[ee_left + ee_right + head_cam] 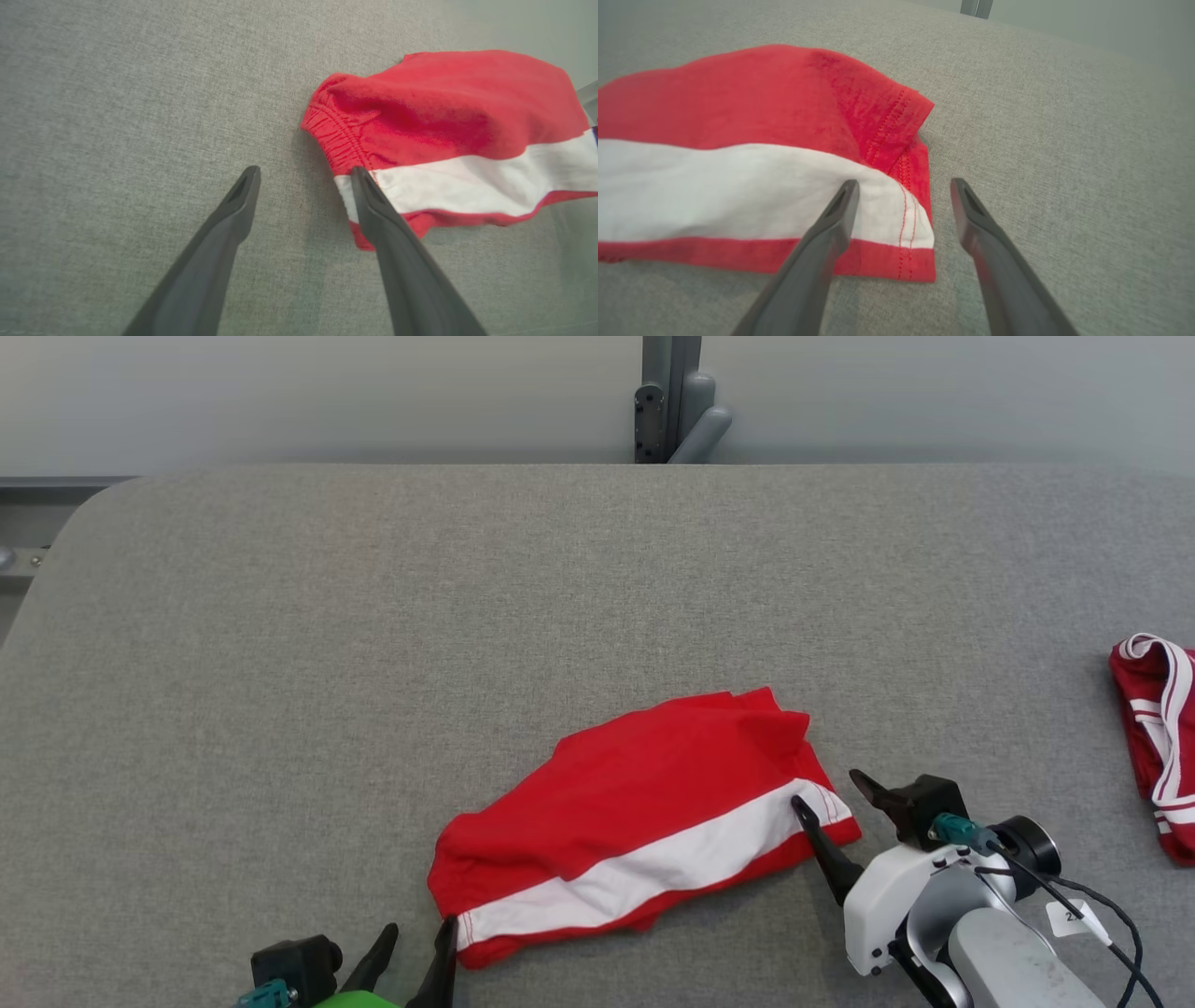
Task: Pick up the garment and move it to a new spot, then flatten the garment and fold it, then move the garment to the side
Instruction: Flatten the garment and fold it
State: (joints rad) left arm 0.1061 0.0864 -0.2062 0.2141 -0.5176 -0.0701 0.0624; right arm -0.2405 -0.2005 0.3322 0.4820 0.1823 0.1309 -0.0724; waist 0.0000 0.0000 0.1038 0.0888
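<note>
While both pincers stand wide apart, neither holds anything. Garment (635,803): red shorts with a white stripe, lying loosely flat on the grey table (373,616), centre, on the robot's side.

Left gripper (420,929) sits at the garment's lower-left end, by the gathered waistband. In the left wrist view one finger overlaps the edge of the white stripe and the other is over bare table. Contact with the cloth: cannot tell.

Right gripper (826,787) sits at the garment's right end, by the stitched hem. In the right wrist view one finger crosses the white stripe's corner and the other is over bare table just beside the hem. It straddles the hem edge, not clamped. Touching or hovering: cannot tell.

Second red-and-white garment (1158,747) lies at the table's right edge, well apart. Grey post (672,401) stands behind the far edge.
</note>
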